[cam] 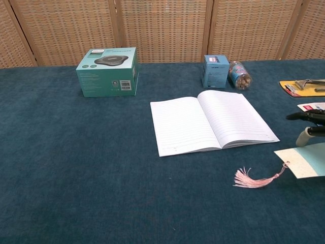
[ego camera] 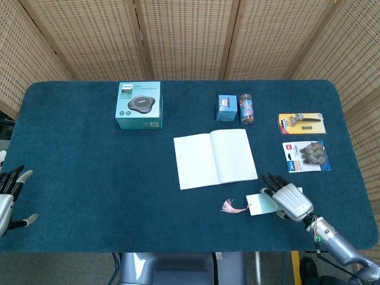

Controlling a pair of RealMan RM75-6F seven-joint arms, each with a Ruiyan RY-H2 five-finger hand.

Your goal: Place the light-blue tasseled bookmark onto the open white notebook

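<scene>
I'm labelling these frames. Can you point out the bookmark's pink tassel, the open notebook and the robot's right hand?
pink tassel (cam: 247, 179), chest view, on the fanned threads.
open notebook (ego camera: 215, 158), head view, by the centre fold.
right hand (ego camera: 289, 199), head view, on the back of the hand.

Notebook (ego camera: 215, 158) lies open mid-table (ego camera: 89, 178). Boxed speaker (ego camera: 139, 105) behind it to the left; small box (ego camera: 226, 108) and jar (ego camera: 246, 108) side by side behind its right page. Two blister packs (ego camera: 301, 123) at right edge, one before the other. Bookmark (ego camera: 261, 205) before the notebook's right corner, under the right robot hand (ego camera: 288, 199); tassel (ego camera: 233, 207) trailing left. Left robot hand (ego camera: 9, 196) at the near left edge.
</scene>
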